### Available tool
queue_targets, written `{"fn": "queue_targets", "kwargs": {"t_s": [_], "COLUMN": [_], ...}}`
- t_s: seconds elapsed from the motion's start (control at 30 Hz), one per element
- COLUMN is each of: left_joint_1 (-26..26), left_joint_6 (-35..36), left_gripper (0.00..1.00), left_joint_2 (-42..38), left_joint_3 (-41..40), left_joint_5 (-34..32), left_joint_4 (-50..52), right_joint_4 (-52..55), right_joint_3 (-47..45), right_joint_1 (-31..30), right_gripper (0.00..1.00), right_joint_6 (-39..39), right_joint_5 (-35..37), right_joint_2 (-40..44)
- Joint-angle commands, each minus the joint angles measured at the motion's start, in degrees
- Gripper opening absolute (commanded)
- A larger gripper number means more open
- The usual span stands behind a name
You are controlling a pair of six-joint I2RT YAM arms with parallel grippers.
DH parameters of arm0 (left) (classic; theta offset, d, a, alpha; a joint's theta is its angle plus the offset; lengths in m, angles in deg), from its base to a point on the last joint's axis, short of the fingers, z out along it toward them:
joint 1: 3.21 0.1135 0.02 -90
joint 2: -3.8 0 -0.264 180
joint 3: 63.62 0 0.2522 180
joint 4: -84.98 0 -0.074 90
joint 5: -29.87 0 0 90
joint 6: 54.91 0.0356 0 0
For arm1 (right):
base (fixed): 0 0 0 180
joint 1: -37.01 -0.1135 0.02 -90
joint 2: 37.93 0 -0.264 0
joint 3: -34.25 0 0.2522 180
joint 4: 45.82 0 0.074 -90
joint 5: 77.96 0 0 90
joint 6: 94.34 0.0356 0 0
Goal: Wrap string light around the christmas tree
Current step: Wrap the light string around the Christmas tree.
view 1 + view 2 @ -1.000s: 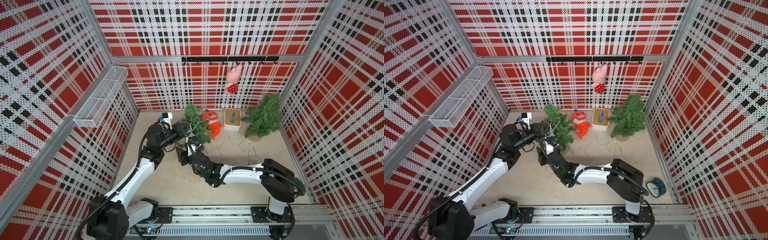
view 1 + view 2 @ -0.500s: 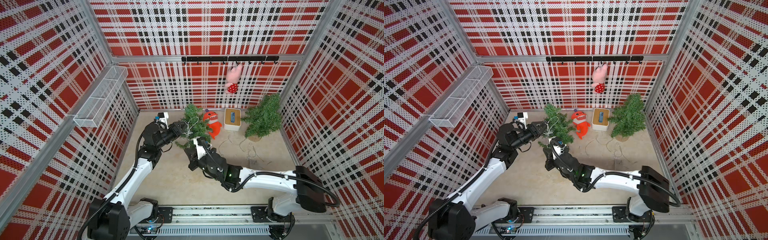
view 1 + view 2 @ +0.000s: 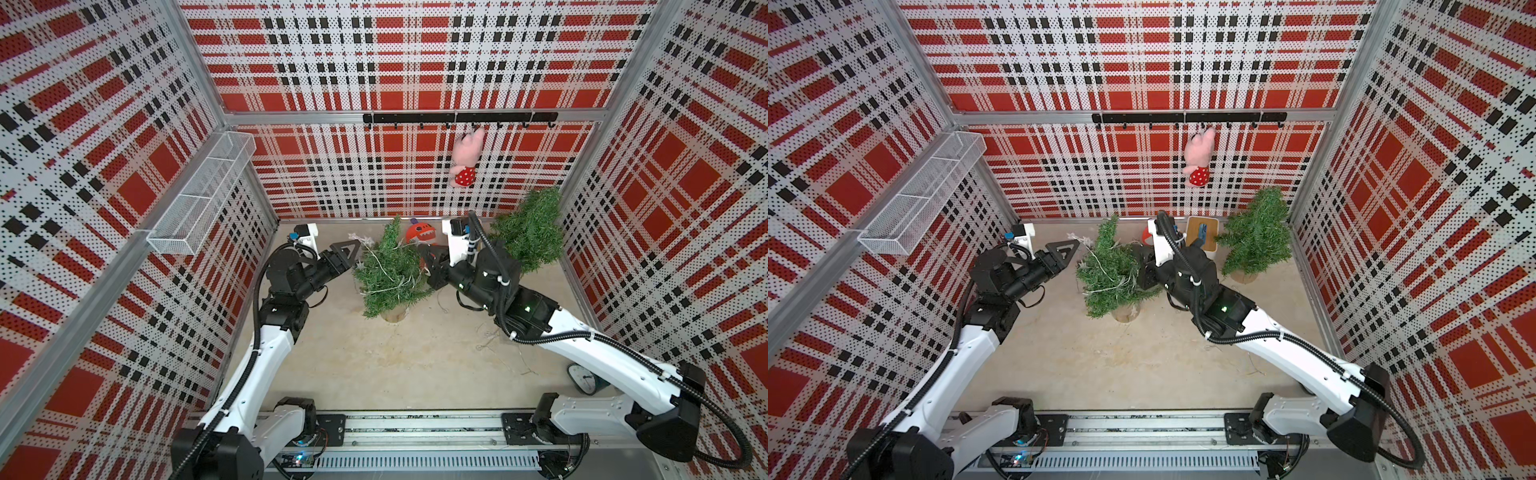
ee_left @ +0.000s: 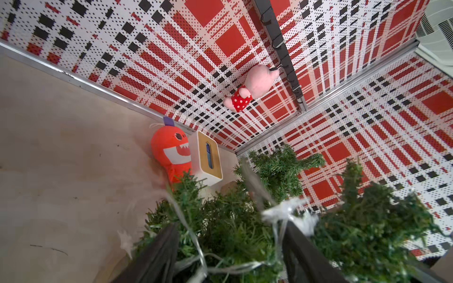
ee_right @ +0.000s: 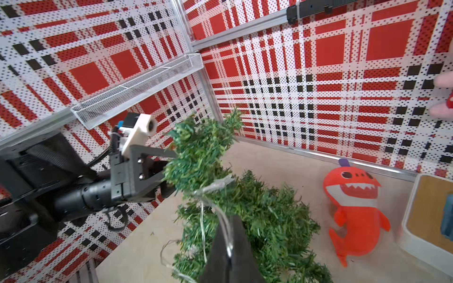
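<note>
1. String light (image 3: 384, 270): a thin pale wire with small star bulbs, draped in a few loose loops over the top and middle of the christmas tree (image 3: 390, 291). One star cluster (image 3: 358, 238) juts out beside the treetop.
2. Left gripper (image 3: 356, 252): sits level with the upper branches, on the tree's left. Its fingers are spread wide. In the left wrist view a strand crosses between them unpinched, so it appears to hold nothing.
3. Christmas tree: upright on its round base, toward the rear of the table (image 3: 374, 365), between the two grippers.
4. Right gripper (image 5: 231, 223): just beside the tree's right flank, fingers pressed together and clamped on a strand of the light.
5. Shark plush (image 3: 419, 237) and tissue box (image 3: 1202, 237): against the rear wall, behind the tree.
6. Second tree (image 3: 530, 230): in the right rear corner, with no wire on it.
7. Loose tail (image 3: 505, 349): thin wire lying on the table by the right arm, well apart from the tree.
8. Status, as judged: partly wrapped. The upper loops are in place, the lower branches look sparsely covered, and the tail remains to be wound round.
</note>
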Motion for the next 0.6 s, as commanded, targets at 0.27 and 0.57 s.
{"fn": "queue_targets", "kwargs": {"t_s": [0.27,0.57], "left_joint_1": [-9.1,-11.7], "left_joint_6": [20.9,22.2], "left_gripper": [0.93,0.93], "left_joint_2": [-4.8,-7.1], "left_joint_3": [6.7,7.5], "left_joint_5": [-21.7,-12.8], "left_joint_4": [14.1,6.6], "right_joint_4": [-1.8,-3.2], "right_joint_3": [-1.8,0.3], "right_joint_1": [3.8,9.3], "right_gripper": [0.00,0.00], "right_joint_6": [2.1,0.3], "right_joint_5": [-8.1,-12.8], "right_joint_2": [-1.2,-4.8]}}
